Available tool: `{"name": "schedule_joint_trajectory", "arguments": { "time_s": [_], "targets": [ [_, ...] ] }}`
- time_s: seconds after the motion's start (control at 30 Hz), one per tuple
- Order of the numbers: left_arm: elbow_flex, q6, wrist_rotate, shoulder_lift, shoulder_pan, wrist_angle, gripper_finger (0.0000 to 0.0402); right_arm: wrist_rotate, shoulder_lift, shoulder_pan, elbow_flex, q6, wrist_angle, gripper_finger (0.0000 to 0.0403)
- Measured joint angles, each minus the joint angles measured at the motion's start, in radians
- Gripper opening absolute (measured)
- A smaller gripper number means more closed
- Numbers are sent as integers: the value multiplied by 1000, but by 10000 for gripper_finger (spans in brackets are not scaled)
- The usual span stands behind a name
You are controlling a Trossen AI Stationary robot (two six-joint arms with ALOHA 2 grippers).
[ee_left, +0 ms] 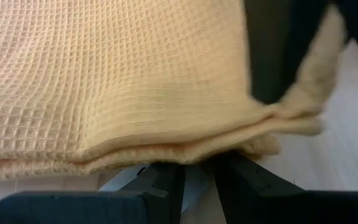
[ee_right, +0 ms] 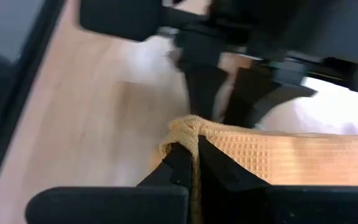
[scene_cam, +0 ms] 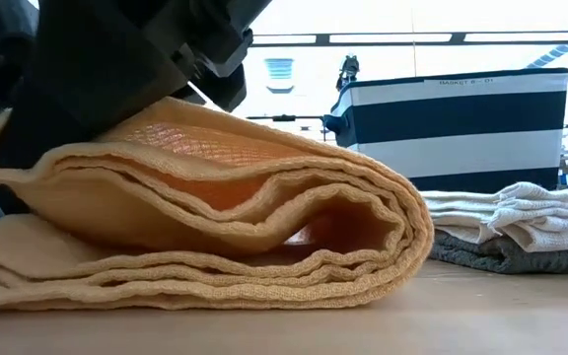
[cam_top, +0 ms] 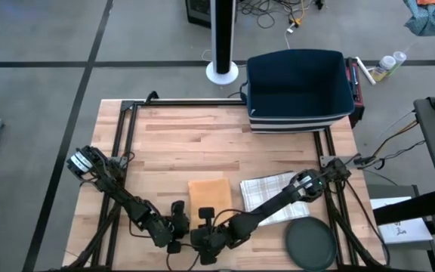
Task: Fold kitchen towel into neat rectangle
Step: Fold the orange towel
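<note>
The kitchen towel (cam_top: 208, 194), yellow waffle weave, lies folded in several layers on the tabletop (cam_top: 180, 140), long axis running near to far, rounded fold facing right in the low view. It sits at the near edge, centre. The right gripper (ee_right: 193, 155) is clenched on the towel's near corner. The left gripper (ee_left: 194, 174) sits just beside it at the same near edge, fingers (ee_left: 166, 180) narrowly parted under the hem; whether it is grasping cannot be told. A checked cloth (cam_top: 272, 195) lies just right of the towel; bare tabletop opens to the far side

both arms reach low to the near edge — left gripper (cam_top: 178, 229) part-closed, right gripper (cam_top: 205, 227) pinched tight.
</note>
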Motion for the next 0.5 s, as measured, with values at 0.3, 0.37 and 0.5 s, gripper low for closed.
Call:
{"name": "schedule_joint_trajectory", "arguments": {
  "time_s": [0.3,0.37,0.5],
  "targets": [
    [0,-9,0,0,0,-1,75,6,0,-5,-1,15,-5,2],
    [0,-9,0,0,-1,-1,75,5,0,-4,-5,16,-5,3],
    [0,-7,20,-2,-1,-12,75,-31,0,-4,-30,30,-5,17]
  ]
}}
